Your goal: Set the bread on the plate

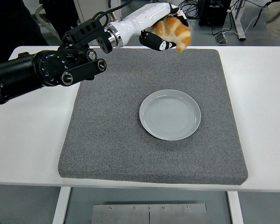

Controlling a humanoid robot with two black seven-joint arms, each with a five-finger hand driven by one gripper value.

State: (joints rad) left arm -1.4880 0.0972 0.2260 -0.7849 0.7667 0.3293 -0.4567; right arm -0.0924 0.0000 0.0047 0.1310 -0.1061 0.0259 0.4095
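My left hand (165, 29) is shut on a golden-brown bread roll shaped like a croissant (174, 31) and holds it in the air above the far edge of the grey mat (107, 135). A round pale plate (170, 114) lies on the mat, right of its middle, with nothing on it. The bread is farther back than the plate and about level with its middle left to right. My left arm stretches in from the left edge across the table. My right arm does not show.
The mat covers most of the white table (32, 140). A person's legs, cables and table legs show on the floor beyond the table's far edge.
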